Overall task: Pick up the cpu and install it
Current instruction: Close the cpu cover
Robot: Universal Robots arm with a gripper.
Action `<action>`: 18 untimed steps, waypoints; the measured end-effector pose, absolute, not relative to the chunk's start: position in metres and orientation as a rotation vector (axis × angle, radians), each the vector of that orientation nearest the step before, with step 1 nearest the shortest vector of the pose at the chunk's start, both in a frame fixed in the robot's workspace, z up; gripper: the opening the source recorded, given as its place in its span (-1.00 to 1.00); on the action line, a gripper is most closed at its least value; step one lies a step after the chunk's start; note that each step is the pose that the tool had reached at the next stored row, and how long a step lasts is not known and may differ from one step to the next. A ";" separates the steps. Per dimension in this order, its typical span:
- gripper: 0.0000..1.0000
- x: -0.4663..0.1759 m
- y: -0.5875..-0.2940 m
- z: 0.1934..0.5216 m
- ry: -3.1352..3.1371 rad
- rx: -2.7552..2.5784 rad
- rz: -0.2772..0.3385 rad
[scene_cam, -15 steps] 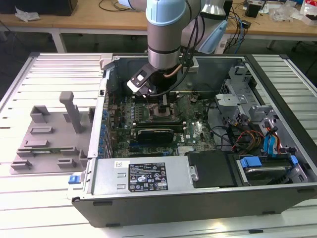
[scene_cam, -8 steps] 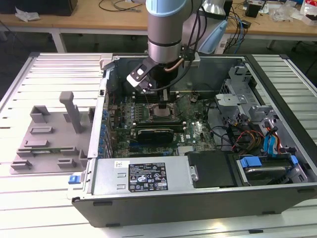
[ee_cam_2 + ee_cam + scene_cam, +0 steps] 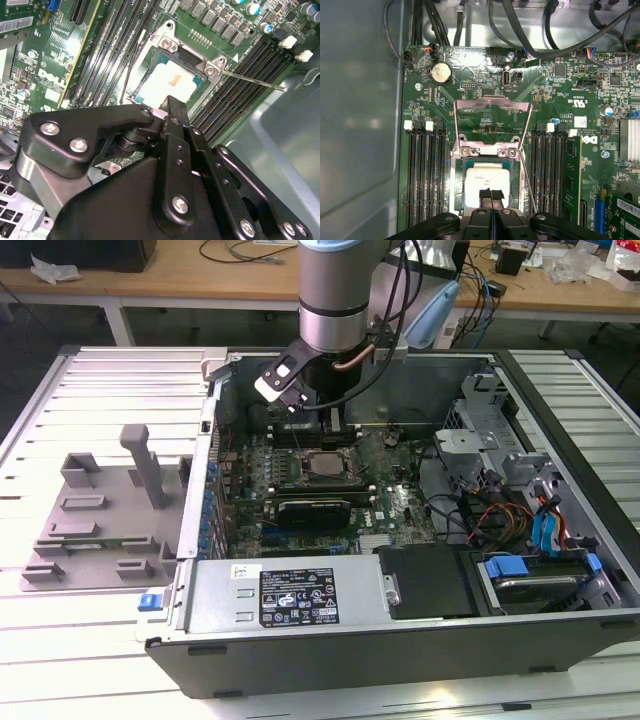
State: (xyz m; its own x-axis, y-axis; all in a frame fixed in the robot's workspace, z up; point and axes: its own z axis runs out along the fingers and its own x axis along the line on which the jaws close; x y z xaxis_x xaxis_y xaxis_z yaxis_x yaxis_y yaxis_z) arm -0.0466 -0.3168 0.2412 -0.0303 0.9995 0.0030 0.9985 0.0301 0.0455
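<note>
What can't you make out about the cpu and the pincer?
One edge of the cpu: covered by the pincer in both wrist views.
Whether the pincer touches the cpu: its own body hides the contact in the first wrist view.
Whether the cpu lies flat: too small in the exterior view.

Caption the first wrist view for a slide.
Shut gripper poised over the cpu lying in the motherboard socket, with the metal bracket swung open.

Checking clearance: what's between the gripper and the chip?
Nothing visible; in the first wrist view the gripper sits right at the chip.
</note>
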 end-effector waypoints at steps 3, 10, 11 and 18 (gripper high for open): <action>-0.79 -0.047 -0.317 0.242 2.233 2.166 0.053; -0.79 -0.047 -0.317 0.244 2.233 2.166 0.052; -0.79 -0.047 -0.317 0.245 2.233 2.166 0.053; -0.79 -0.047 -0.317 0.251 2.233 2.166 0.053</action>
